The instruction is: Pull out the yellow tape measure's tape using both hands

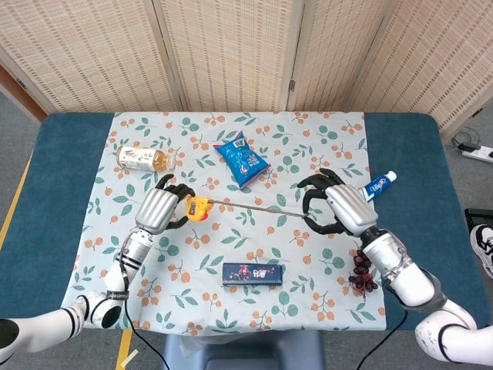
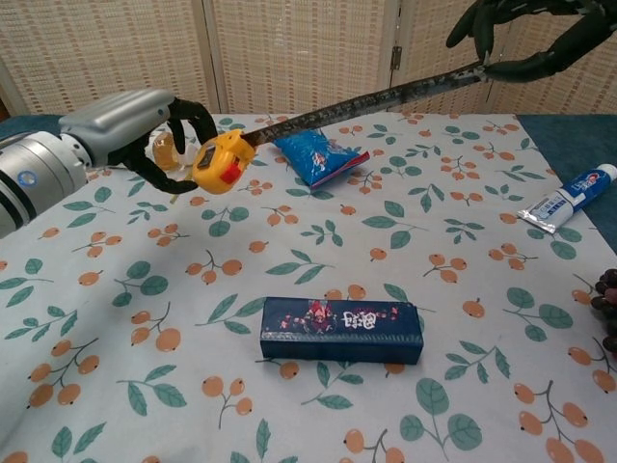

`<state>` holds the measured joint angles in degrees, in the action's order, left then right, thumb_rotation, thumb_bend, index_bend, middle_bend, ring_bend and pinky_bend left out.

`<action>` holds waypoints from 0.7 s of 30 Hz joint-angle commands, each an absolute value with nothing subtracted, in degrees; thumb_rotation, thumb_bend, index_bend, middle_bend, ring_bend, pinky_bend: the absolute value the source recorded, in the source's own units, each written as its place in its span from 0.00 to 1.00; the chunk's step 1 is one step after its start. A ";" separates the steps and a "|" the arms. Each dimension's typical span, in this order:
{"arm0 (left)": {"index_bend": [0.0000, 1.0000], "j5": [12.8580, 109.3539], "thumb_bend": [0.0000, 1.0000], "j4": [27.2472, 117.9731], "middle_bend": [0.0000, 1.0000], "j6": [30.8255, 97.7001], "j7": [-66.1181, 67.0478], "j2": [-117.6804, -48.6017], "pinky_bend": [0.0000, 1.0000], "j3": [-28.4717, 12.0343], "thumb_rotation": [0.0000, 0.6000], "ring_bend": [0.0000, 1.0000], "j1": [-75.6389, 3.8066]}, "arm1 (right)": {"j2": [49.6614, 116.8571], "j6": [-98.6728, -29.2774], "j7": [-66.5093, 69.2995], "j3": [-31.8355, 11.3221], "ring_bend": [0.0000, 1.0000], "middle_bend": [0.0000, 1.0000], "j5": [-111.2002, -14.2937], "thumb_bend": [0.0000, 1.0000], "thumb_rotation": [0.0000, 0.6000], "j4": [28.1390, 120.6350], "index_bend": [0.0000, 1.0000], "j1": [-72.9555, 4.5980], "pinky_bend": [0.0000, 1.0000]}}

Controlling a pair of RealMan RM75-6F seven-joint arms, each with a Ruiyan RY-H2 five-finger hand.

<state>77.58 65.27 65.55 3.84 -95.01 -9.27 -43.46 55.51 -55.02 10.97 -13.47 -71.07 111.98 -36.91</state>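
My left hand (image 1: pixel 159 209) (image 2: pixel 145 125) grips the yellow tape measure (image 1: pixel 198 207) (image 2: pixel 222 161) above the tablecloth, left of centre. Its tape (image 1: pixel 254 206) (image 2: pixel 357 101) runs out of the case in a long straight strip to the right. My right hand (image 1: pixel 339 208) (image 2: pixel 525 39) pinches the tape's far end between thumb and a finger, with the other fingers spread. In the chest view the strip rises from the case up to the top right corner.
A dark blue box (image 1: pixel 253 274) (image 2: pixel 341 330) lies near the front edge. A blue snack bag (image 1: pixel 240 160) (image 2: pixel 321 154) and a tea bottle (image 1: pixel 142 158) lie at the back. A toothpaste tube (image 1: pixel 370 192) (image 2: pixel 566 200) and dark grapes (image 1: pixel 362 267) are on the right.
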 commanded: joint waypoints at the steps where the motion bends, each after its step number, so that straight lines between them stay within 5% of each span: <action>1: 0.58 79.73 0.54 60.74 0.54 65.66 0.14 -95.47 0.16 -7.76 1.00 0.46 -42.56 | 50.99 -56.70 16.30 -12.63 0.15 0.27 -75.23 0.41 1.00 113.84 0.73 -33.56 0.00; 21: 0.57 81.20 0.54 55.90 0.54 64.00 -4.45 -96.85 0.17 -7.97 1.00 0.46 -42.54 | 44.26 -62.70 30.35 -10.01 0.15 0.27 -85.91 0.41 1.00 111.89 0.74 -26.92 0.00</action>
